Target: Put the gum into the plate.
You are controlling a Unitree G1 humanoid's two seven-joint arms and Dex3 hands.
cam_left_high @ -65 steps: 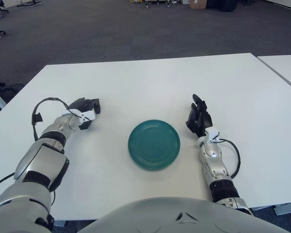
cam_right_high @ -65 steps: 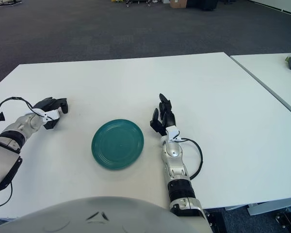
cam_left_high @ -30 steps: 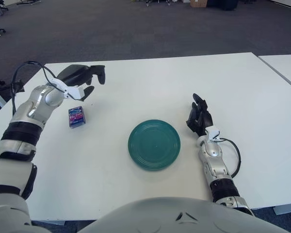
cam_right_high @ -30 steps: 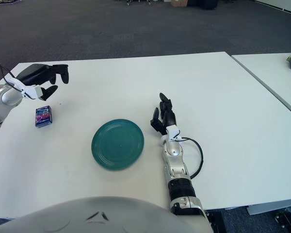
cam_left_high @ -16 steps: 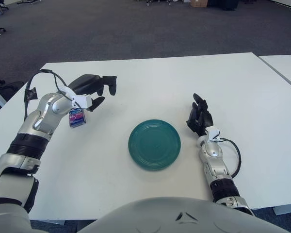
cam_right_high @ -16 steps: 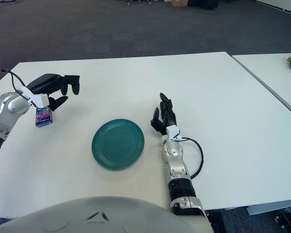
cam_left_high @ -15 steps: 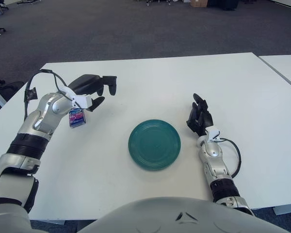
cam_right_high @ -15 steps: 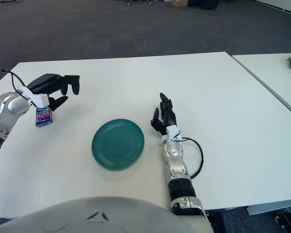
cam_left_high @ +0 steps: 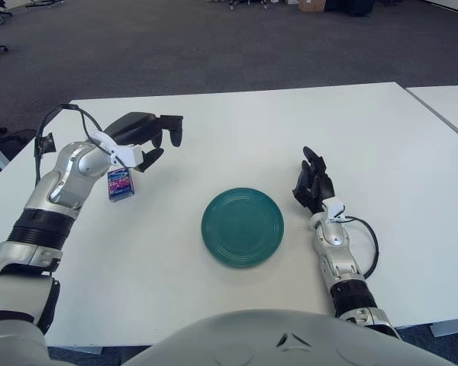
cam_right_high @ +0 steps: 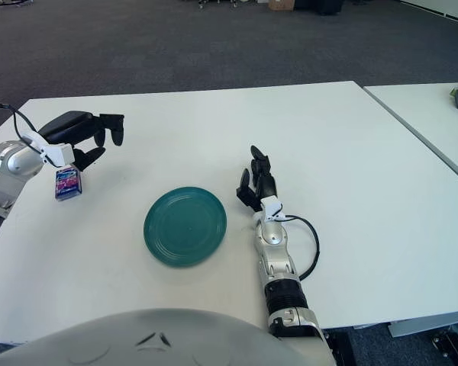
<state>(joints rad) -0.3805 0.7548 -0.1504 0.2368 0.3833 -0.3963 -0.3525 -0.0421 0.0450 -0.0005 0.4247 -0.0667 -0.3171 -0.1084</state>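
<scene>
While the gum (cam_left_high: 120, 184) lies on the table, the left hand (cam_left_high: 143, 137) hovers just above it, fingers spread, empty.

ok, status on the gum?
Left hand open, above the gum pack. Right hand idle right of the green plate. Pack on table, nothing in the way.

The gum (cam_left_high: 120, 184) is a small flat pack, blue with a pink and white print on its face, lying flat on the white desk (cam_left_high: 237, 130) toward its left side. The plate (cam_left_high: 243, 227) is round, dark teal, with faint concentric rings and a shallow rim; it sits upright and bare near the middle of the desk. The two lie well apart, the gum to the plate's left and a little farther back.
</scene>
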